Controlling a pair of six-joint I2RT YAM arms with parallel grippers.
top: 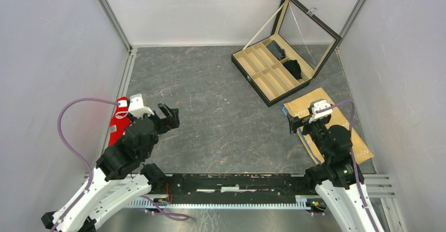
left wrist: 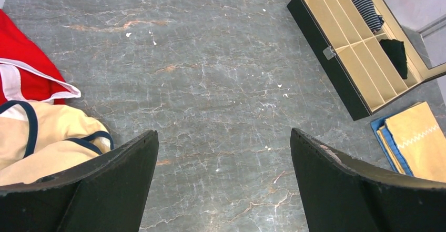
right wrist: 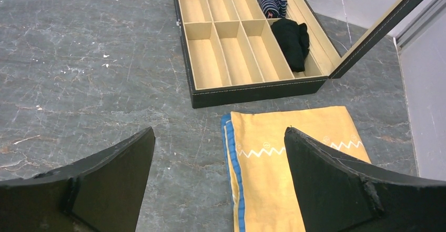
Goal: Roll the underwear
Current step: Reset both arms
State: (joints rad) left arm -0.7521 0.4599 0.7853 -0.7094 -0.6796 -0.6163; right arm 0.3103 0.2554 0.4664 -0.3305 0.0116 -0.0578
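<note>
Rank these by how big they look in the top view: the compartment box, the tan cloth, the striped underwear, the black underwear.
1. box, with its open lid
2. tan cloth, partly covered by the right arm
3. striped underwear and black underwear: too alike to rank

The left arm (top: 126, 148) and right arm (top: 334, 143) each have black joints, white lower links, a purple cable (top: 59, 120) and a white camera block (top: 140, 104) at the wrist.
</note>
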